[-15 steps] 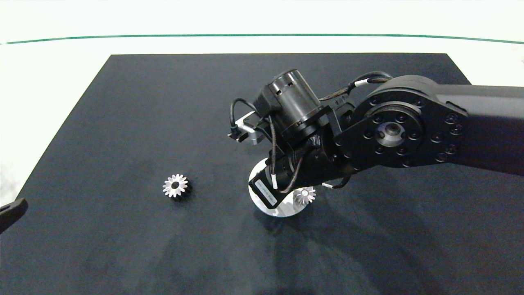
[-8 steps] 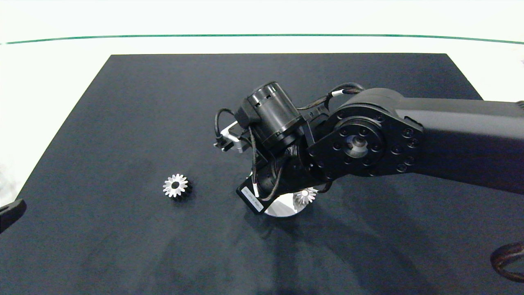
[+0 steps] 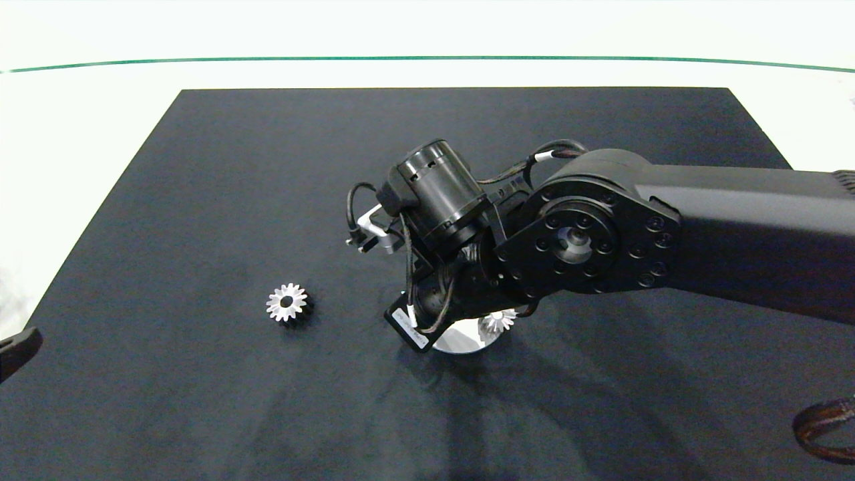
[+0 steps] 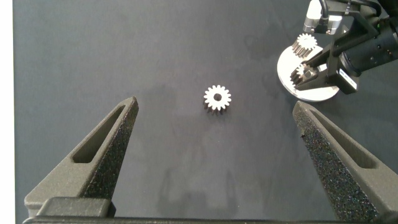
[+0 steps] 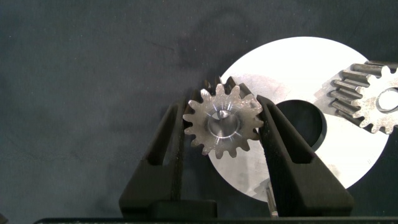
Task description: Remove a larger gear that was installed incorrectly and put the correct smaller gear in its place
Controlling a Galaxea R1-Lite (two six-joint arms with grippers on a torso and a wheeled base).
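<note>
A thick silver gear with long pointed teeth, the larger gear point(image 3: 287, 302) point(image 4: 217, 98), lies flat on the black mat, left of a round silver disc point(image 3: 461, 337) point(image 5: 298, 68). My right gripper point(image 5: 224, 124) is shut on the smaller gear point(image 5: 224, 122), a short-toothed one held at the disc's rim beside the disc's centre hole point(image 5: 306, 127). In the head view the right wrist hides that grip. Another toothed gear point(image 3: 497, 321) point(image 5: 370, 96) sits on the disc's far side. My left gripper point(image 4: 214, 106) hangs open and unladen, parked at the mat's left edge point(image 3: 17, 347).
The black mat point(image 3: 200, 167) covers most of the white table. A dark cable loop point(image 3: 825, 427) shows at the lower right corner. The right arm point(image 3: 735, 234) spans the right half of the mat.
The right arm has swung left and down over the disc, covering more of it. The gear on the mat and the left gripper have not moved.
</note>
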